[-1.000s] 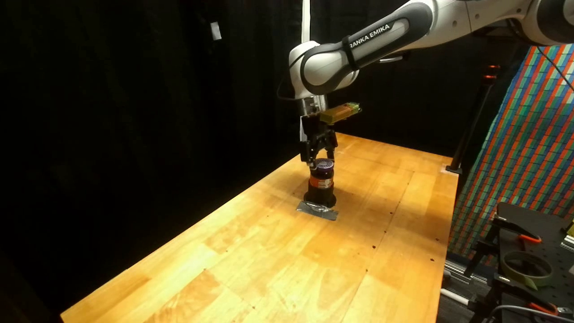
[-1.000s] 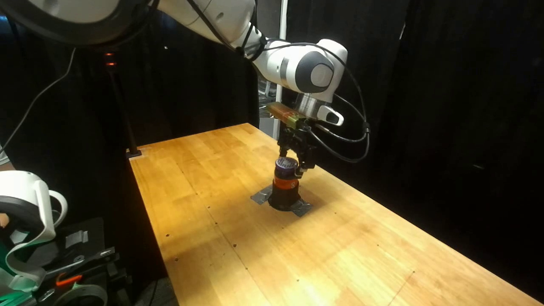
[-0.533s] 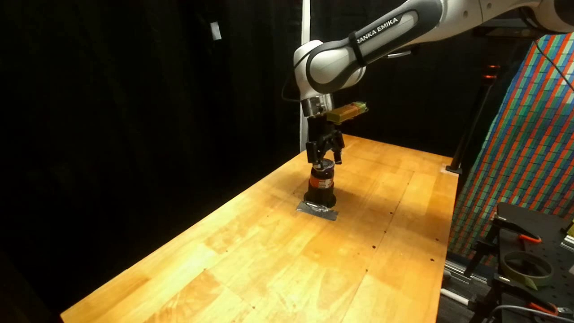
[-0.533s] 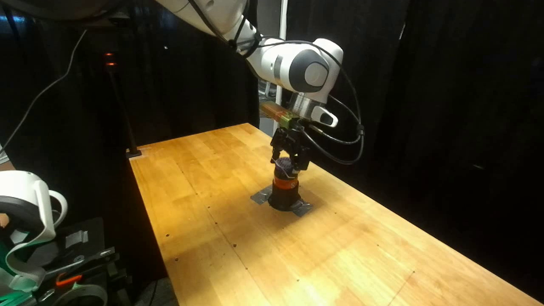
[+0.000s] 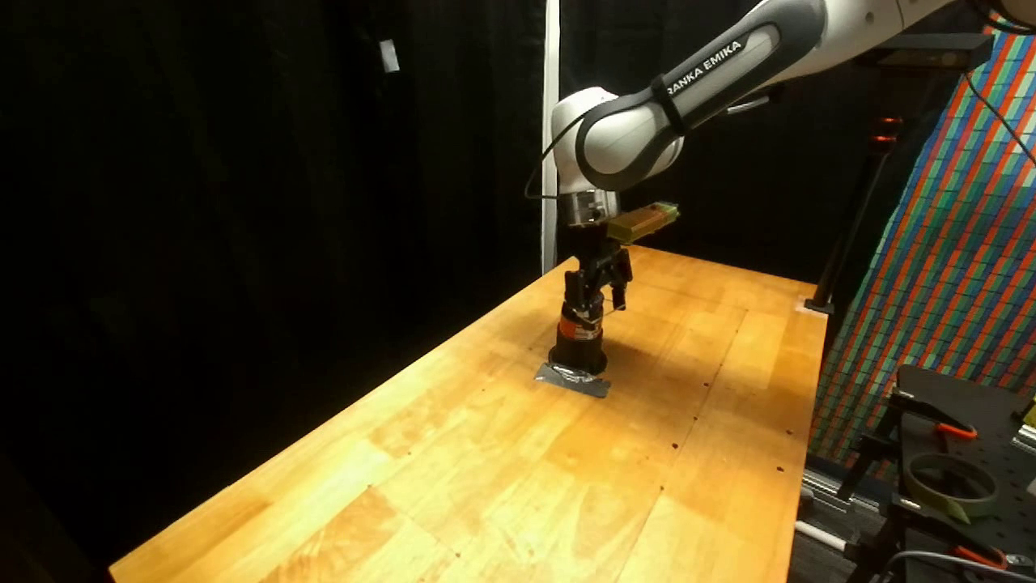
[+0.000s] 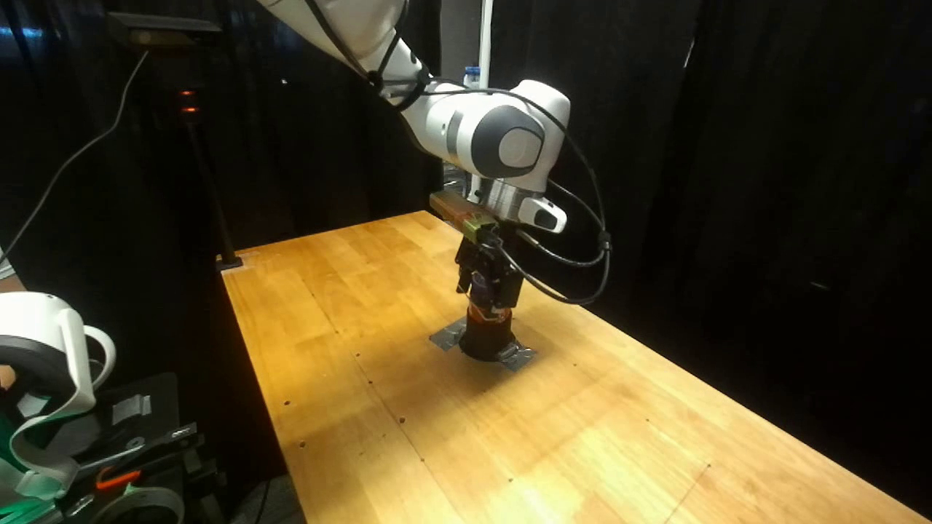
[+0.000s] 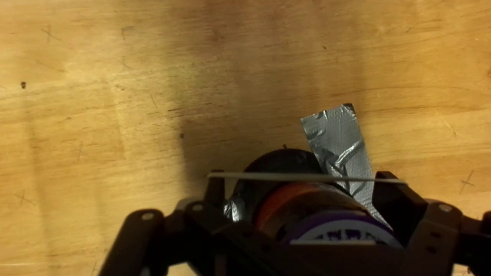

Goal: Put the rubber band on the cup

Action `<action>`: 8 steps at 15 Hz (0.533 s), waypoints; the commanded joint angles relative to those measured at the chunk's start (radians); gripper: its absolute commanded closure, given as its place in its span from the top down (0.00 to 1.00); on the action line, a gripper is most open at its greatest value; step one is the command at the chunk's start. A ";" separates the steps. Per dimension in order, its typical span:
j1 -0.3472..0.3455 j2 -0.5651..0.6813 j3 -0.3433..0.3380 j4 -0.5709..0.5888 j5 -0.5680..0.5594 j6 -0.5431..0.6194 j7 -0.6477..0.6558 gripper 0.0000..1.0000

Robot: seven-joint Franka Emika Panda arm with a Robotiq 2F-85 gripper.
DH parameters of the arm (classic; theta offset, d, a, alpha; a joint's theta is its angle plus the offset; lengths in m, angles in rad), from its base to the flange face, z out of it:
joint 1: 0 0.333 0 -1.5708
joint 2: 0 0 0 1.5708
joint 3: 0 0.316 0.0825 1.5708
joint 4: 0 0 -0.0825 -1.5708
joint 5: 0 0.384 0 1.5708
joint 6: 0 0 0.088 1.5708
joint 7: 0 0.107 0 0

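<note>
Black jaws spread, the end effector [image 7: 302, 176] holds the pale rubber band [image 7: 291, 177] taut between its tips. The cup [image 6: 487, 332] stands upright on the bench [image 5: 502, 478], its top between the jaws; whether the band circles it, I cannot tell.

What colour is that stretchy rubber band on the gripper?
The rubber band is pale, an off-white; the wrist view shows it best.

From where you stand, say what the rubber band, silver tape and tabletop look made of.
Rubber band: probably elastic rubber, matte; a thin, pale, taut strand. Silver tape: likely plastic-coated duct tape, shiny, with crinkled highlights. Tabletop: apparently wood, satin, showing grain and board seams.
</note>
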 commanded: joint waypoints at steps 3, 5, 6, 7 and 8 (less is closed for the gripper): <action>0.013 -0.145 -0.018 -0.234 0.000 0.190 0.022 1.00; 0.007 -0.199 -0.018 -0.311 0.001 0.240 0.014 0.75; 0.005 -0.225 -0.017 -0.347 0.001 0.258 0.007 0.74; 0.003 -0.252 -0.016 -0.382 0.003 0.271 0.000 0.66; -0.001 -0.277 -0.013 -0.418 0.005 0.284 -0.012 0.58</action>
